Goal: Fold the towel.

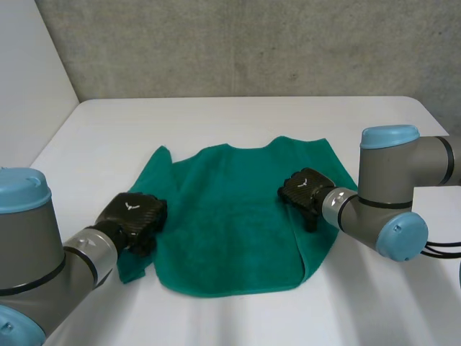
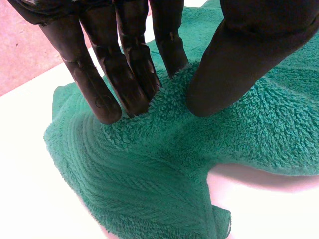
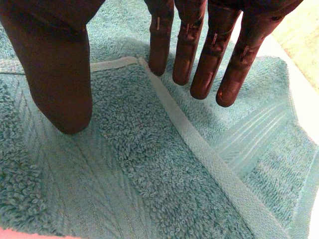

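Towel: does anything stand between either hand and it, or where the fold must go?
Nothing visible does. The left hand pinches the towel at its left edge; the right hand has its thumb over a turned-over flap near the right edge. The cloth between them is bare.

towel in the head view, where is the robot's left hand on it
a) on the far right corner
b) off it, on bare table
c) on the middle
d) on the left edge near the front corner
D: the left hand sits on the left edge of the green towel, near its front corner, and the left wrist view shows its fingers and thumb pinching a ridge of the cloth.
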`<act>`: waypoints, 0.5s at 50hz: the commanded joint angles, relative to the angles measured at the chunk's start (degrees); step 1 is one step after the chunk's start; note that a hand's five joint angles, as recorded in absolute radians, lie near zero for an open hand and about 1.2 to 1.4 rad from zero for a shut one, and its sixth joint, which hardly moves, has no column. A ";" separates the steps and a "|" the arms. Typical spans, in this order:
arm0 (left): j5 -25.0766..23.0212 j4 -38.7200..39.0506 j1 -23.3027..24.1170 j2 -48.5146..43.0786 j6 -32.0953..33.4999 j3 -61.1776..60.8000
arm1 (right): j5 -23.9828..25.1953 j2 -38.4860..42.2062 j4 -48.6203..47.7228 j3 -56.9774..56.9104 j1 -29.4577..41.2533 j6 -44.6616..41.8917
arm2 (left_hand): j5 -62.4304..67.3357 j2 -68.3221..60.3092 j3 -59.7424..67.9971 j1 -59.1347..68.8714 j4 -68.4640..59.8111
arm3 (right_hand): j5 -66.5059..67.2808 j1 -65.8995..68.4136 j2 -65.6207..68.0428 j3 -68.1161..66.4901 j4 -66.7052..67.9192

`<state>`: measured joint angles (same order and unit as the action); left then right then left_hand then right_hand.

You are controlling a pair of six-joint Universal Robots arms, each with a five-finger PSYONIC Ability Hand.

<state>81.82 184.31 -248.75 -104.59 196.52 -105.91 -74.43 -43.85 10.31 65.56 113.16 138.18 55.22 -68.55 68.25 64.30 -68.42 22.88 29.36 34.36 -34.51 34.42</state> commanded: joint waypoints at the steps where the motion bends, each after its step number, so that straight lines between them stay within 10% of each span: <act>1: 0.00 0.00 0.02 0.00 0.00 0.00 | -0.10 0.26 -0.11 0.10 0.04 0.08 | 14.78 -11.45 11.75 15.70 -11.58 | 15.87 19.38 14.39 -14.23 14.33; 7: 0.00 0.00 0.02 0.00 0.00 0.00 | -0.54 0.26 -4.41 1.15 -0.13 1.83 | 14.78 -11.45 11.75 15.70 -11.58 | 36.40 39.92 34.92 -34.77 34.86; 25: 0.00 -0.18 0.20 0.09 -0.26 -0.09 | -0.63 -0.53 -5.30 2.47 -0.40 5.52 | 14.78 -11.45 11.75 15.70 -11.58 | 42.30 45.82 40.83 -40.67 40.77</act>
<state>81.84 184.24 -248.60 -104.54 196.33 -105.97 -75.13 -44.46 5.00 67.35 112.85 143.83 55.22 -68.55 68.24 64.30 -68.42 48.94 50.60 59.64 -60.08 60.31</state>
